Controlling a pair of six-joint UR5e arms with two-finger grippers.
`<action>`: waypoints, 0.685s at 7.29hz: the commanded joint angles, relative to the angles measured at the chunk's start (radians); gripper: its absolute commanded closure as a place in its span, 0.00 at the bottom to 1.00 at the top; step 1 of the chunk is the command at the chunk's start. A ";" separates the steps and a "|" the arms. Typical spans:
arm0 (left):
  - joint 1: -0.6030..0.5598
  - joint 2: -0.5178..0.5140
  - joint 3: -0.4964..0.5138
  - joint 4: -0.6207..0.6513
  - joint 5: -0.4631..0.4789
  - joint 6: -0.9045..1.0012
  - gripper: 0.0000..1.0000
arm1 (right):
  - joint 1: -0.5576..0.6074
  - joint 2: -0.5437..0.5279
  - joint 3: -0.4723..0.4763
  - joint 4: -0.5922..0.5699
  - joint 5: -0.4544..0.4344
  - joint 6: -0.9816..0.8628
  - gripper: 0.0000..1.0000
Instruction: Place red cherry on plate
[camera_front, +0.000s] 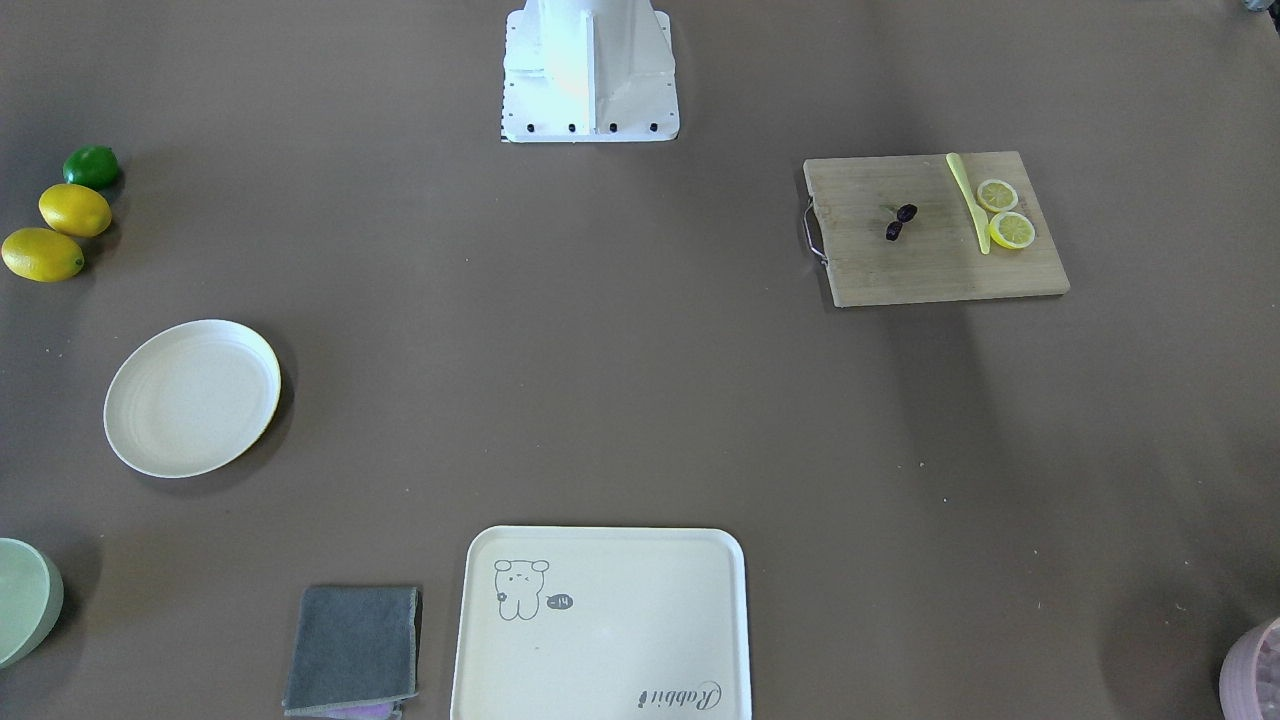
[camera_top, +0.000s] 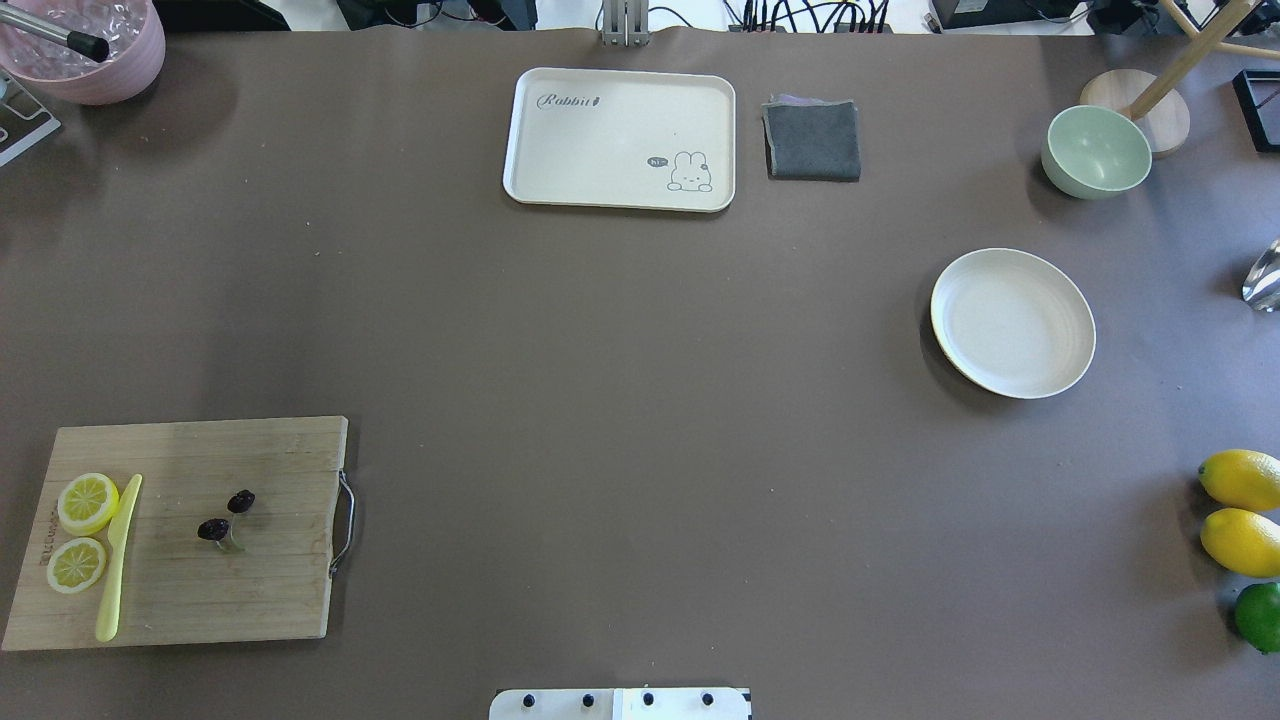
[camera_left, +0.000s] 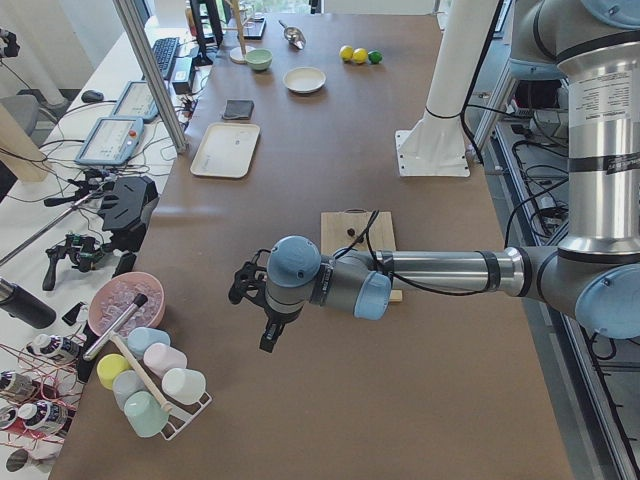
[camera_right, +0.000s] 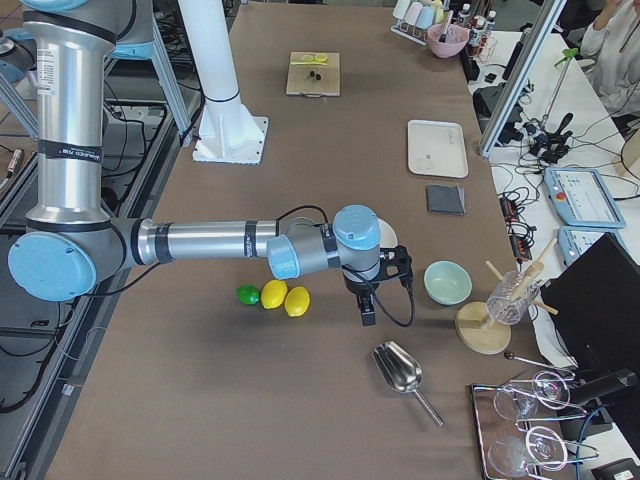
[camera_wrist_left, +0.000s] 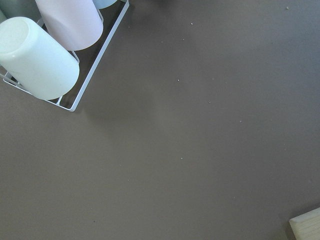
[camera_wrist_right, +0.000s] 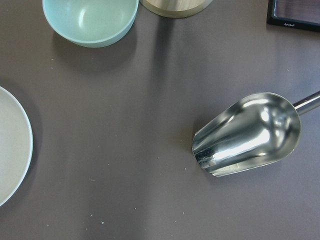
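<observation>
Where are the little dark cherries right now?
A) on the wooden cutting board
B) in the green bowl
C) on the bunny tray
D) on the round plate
A: the red cherry lies on the wooden cutting board near the lemon slices, far from the plate.

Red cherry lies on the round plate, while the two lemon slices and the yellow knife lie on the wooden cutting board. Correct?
Not quite. The red cherry lies on the wooden cutting board too, apart from the yellow knife and lemon slices; the plate is bare, as the overhead exterior view shows.
</observation>
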 joint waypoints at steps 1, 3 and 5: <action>0.008 0.000 -0.009 -0.003 -0.005 -0.009 0.02 | 0.000 0.000 -0.001 0.000 -0.001 0.004 0.00; 0.011 0.005 -0.009 -0.003 -0.008 -0.010 0.03 | 0.000 -0.001 0.004 -0.002 0.021 0.013 0.00; 0.031 0.011 -0.003 -0.003 -0.009 -0.009 0.02 | 0.000 -0.001 -0.003 -0.002 0.019 0.013 0.00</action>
